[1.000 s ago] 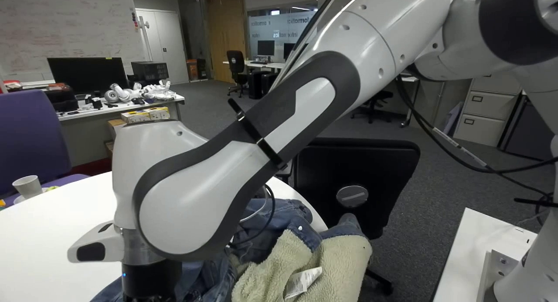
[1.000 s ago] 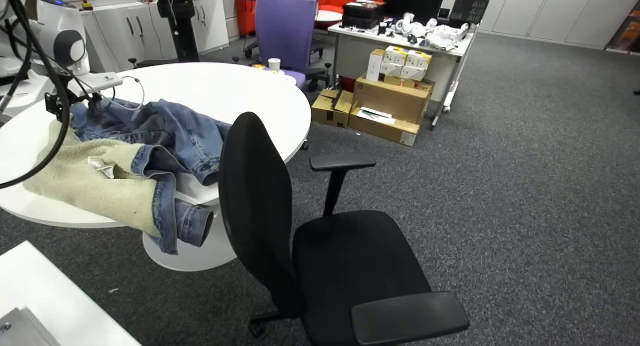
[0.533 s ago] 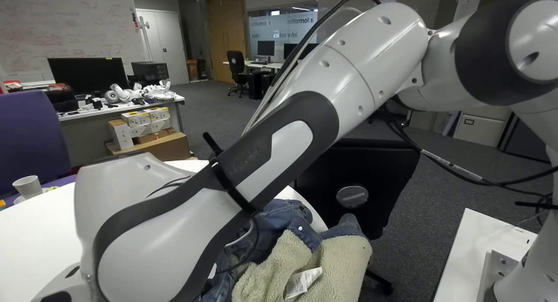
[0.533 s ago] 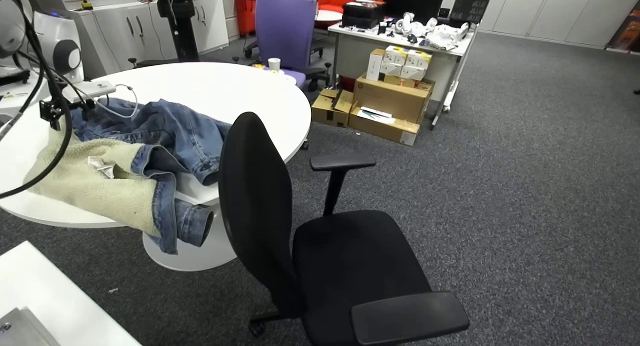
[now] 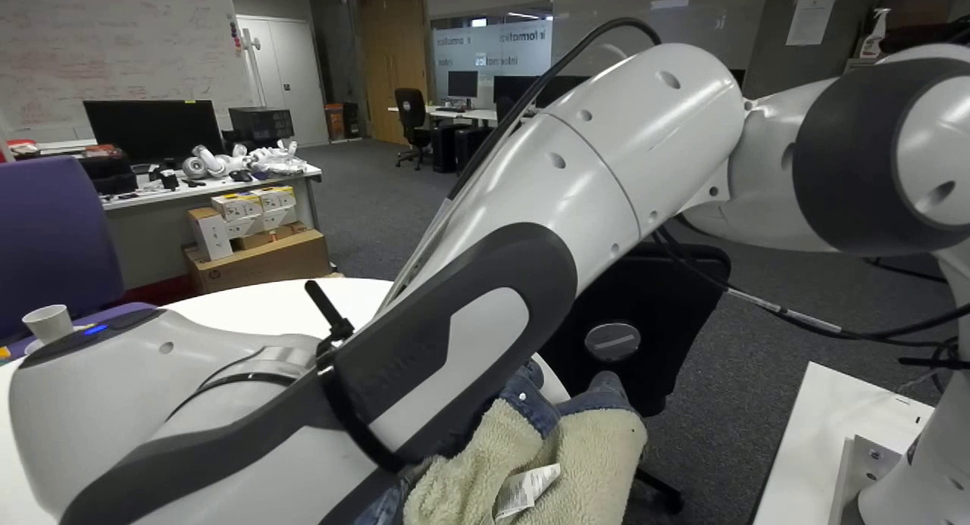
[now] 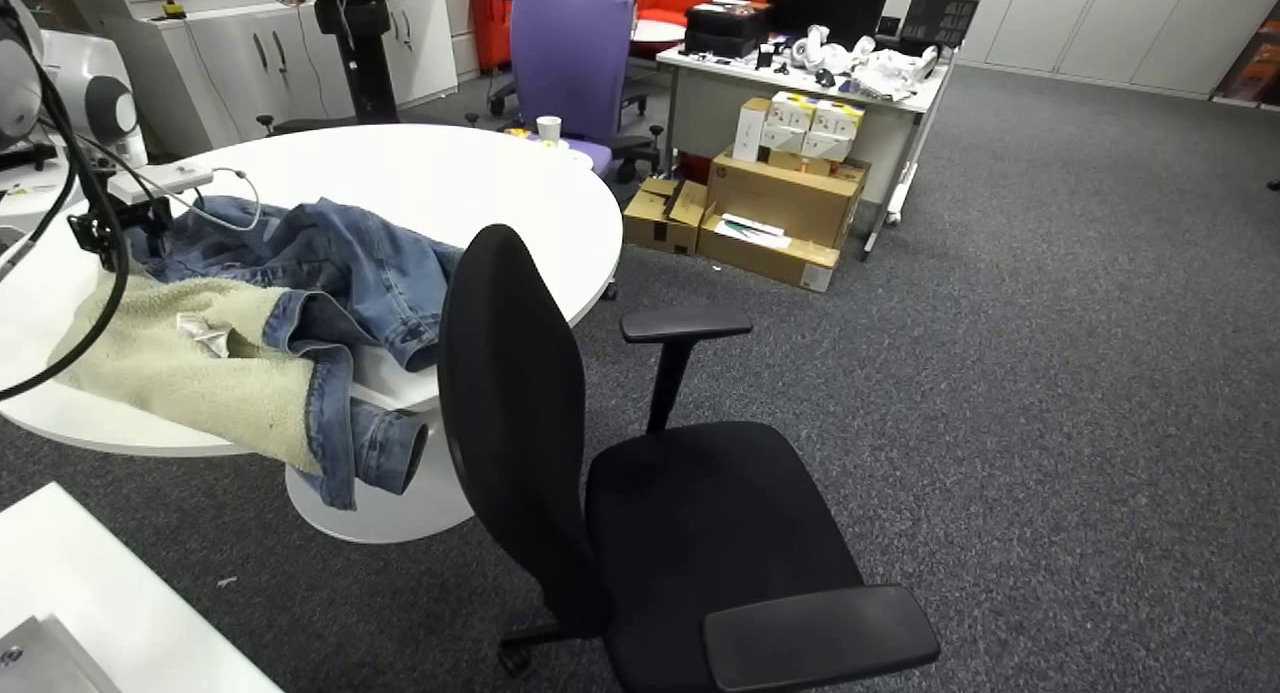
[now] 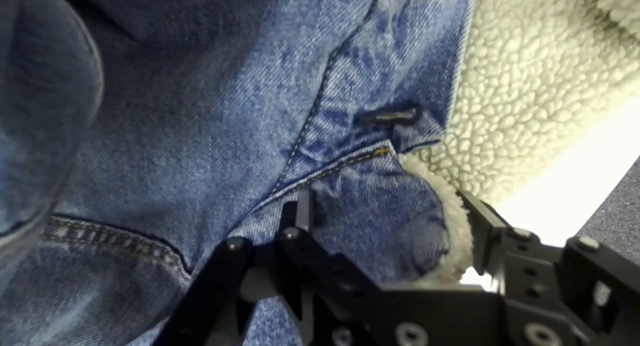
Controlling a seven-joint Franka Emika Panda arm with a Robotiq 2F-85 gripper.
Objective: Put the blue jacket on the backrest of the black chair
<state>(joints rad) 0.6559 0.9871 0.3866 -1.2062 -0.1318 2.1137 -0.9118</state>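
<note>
Newly shifted, the wide-parted fingers (image 7: 304, 211) straddle an edge of the denim jacket (image 7: 250, 116), gripping nothing, apparently readying its lift.

Blue jacket (image 7: 220, 111) below gripper (image 7: 393, 213): matt denim, nubbly fleece lining (image 7: 525, 71)
Gripper: matt blk, w/ shiny screws (image 7: 543, 334). Table (image 6: 430, 168) under it: smooth, lamin. look. Black chair (image 6: 660, 503), well apart from gripper: matt cloth.

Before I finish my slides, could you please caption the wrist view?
The open end effector straddles a fleece-edged denim flap of the blue jacket.
</note>
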